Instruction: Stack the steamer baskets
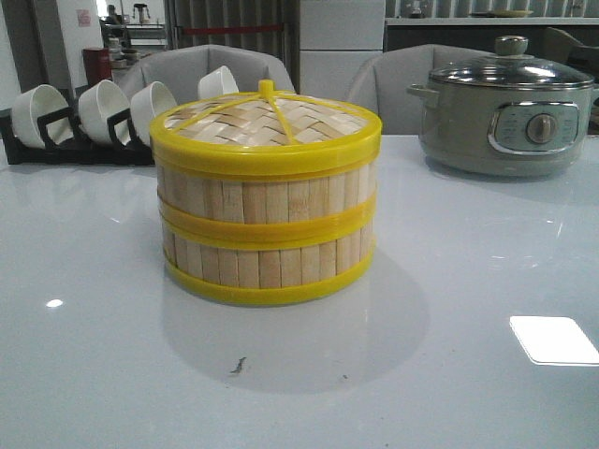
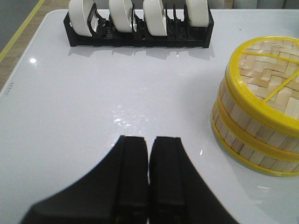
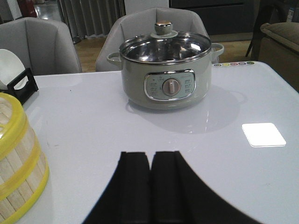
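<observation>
Steamer baskets stacked under lid

This looks like a dining or kitchen showroom corner. A glossy white counter carries a black rack of white ceramic bowls and a grey-green electric pot with a glass lid. Grey upholstered chairs stand behind it, with dark shelving holding dishes farther back.
</observation>
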{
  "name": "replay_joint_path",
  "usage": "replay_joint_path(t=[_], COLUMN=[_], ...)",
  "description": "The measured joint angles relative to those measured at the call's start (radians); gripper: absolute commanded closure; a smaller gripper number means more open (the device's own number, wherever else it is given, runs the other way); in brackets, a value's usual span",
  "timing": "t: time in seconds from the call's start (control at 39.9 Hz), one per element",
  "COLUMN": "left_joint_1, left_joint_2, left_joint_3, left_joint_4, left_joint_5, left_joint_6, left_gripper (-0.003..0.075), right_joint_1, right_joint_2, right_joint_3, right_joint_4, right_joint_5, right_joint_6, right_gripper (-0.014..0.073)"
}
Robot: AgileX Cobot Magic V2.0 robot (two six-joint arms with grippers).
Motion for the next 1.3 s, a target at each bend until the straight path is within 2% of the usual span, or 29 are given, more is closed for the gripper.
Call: replay_joint_path(t=[0.43,0.6,0.83,0.95,1.15,1.3], left_joint_1=[0.000,0.000,0.000,0.015,0.108,0.148], left_joint_2=[0.000,0.000,-0.015,-0.085,-0.288,-0.446], left_joint_3=[0.000,0.000,0.011,0.096,0.405,0.631], left_joint_4=[0.000,0.067,0.071,0.076,0.058,0.015], left_joint_5=[0.000,0.000,-0.036,-0.201,-0.632,-0.792], left_joint_6=[0.000,0.000,0.000,0.000,0.000,0.000], left_gripper=[0.0632,0.0632,0.0632,0.0632,0.0632,0.0632], right_joint_1=[0.000,0.000,0.000,0.000,0.000,0.000], right_joint_2=[0.000,0.000,0.000,0.000,0.000,0.000], right_joint_3=[0.000,0.000,0.000,0.000,0.000,0.000], right_joint_4=[0.000,0.000,0.000,0.000,0.000,0.000], right_joint_5=[0.000,0.000,0.000,0.000,-0.002,-0.002], right_joint_6=[0.000,0.000,0.000,-0.002,-0.002,-0.002], right_gripper=[0.0525,0.0525,0.0525,0.0525,0.0525,0.0525])
